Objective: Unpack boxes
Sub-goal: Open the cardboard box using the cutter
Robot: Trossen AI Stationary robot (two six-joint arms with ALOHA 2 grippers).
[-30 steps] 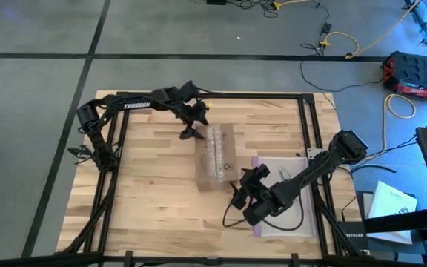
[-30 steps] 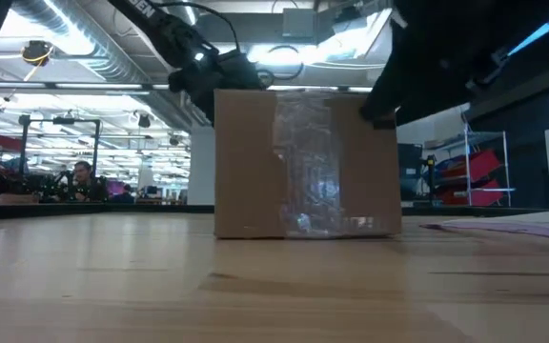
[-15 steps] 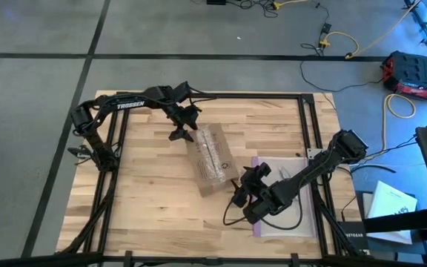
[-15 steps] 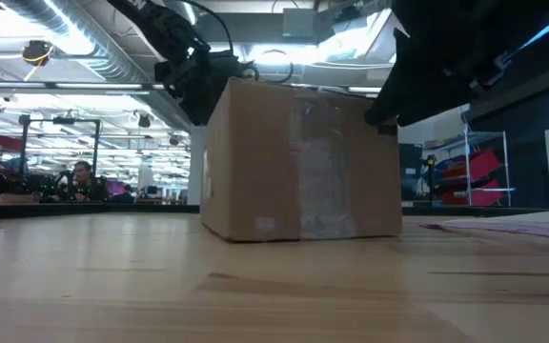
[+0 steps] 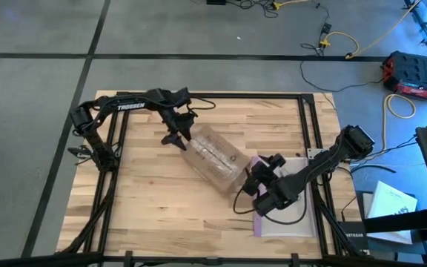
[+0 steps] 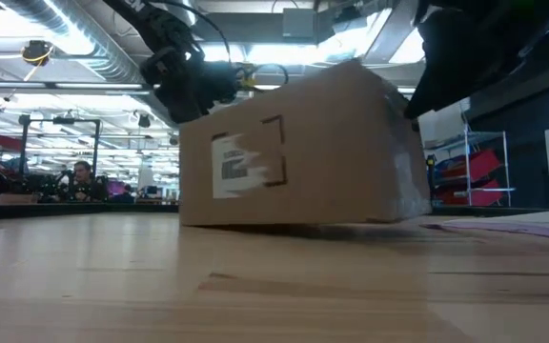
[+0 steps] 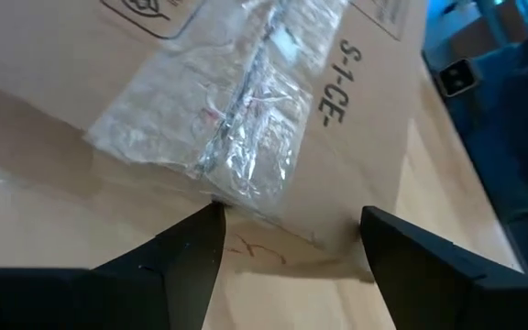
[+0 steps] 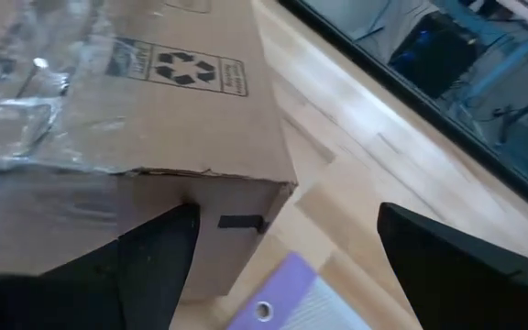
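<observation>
A brown cardboard box (image 5: 213,157) lies slantwise on the wooden table, clear tape along its top seam and a pale label (image 6: 241,167) on one side. My left gripper (image 5: 175,138) stands open at the box's far-left end (image 7: 291,229). My right gripper (image 5: 256,180) stands open at the box's near-right corner (image 8: 278,188), one finger on either side of that corner. My left gripper comes at the box's far-left end slanting down from the far left. One fingertip (image 7: 211,215) lies right at the taped upper edge (image 7: 236,197) of that end; whether it touches, I cannot tell. My right gripper has one finger (image 8: 168,243) in front of the box's end face; whether it touches, I cannot tell.
A clear plastic bag with a purple zip edge (image 5: 282,221) lies flat at the table's right side under the right arm, close to the box's near-right end. A dark metal frame (image 5: 310,126) borders the table. Bare wood lies on the near left.
The box has turned about on the table: its far end has swung toward the left edge and its near end toward the right edge, so it now lies slantwise. My left gripper has gone toward the left edge with that end. My right gripper has moved toward the right edge.
</observation>
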